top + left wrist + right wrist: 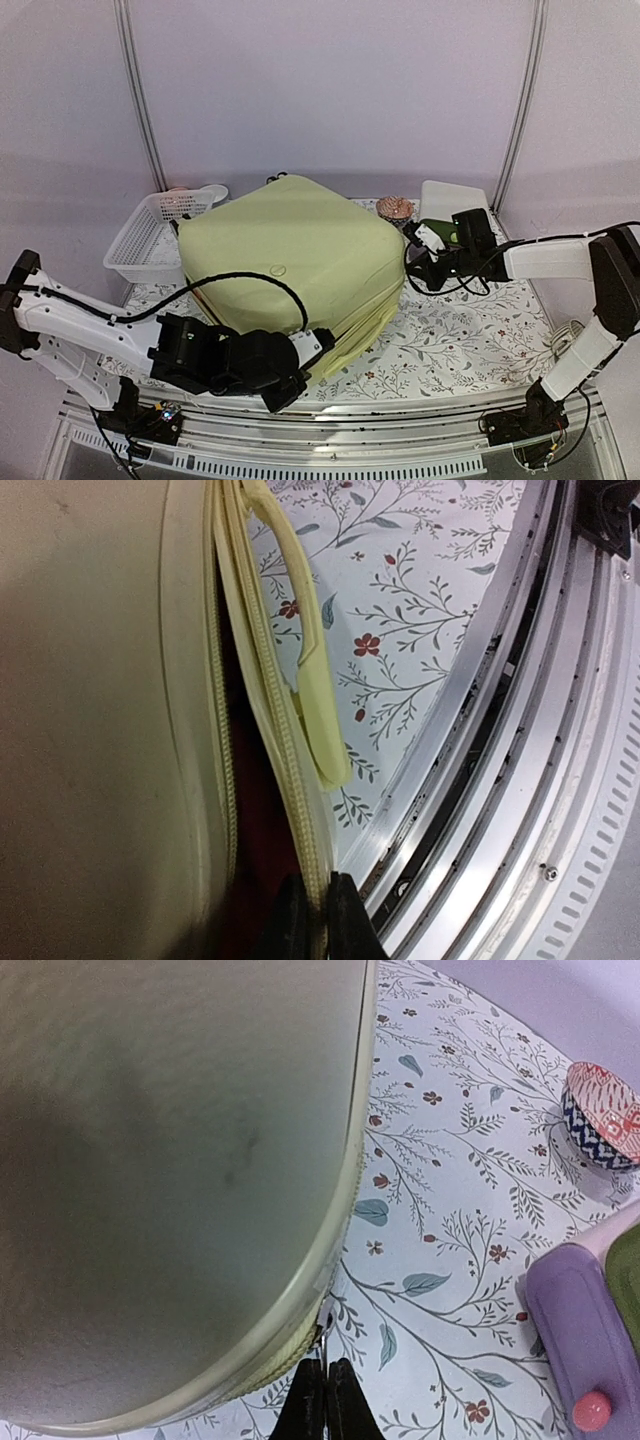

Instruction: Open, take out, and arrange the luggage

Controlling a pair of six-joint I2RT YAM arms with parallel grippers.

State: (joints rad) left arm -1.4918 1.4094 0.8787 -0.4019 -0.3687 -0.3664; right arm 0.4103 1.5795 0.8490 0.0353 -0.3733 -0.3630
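While both end effectors sit at its zip line, the luggage lies flat in the middle of the desk.
Left end effector is at the near corner of the luggage, closed to a pinch on the pale zip band; there the two shell halves stand slightly apart, showing a dark gap, and a pale strap loop lies alongside. Right end effector is low at the seam on the right side, fingers pressed together; a small metal piece sits just at their tips, and whether it is held cannot be told. White slatted basket stands far left, just beside the luggage. Patterned bowl and purple drawer lie right, apart from the luggage.
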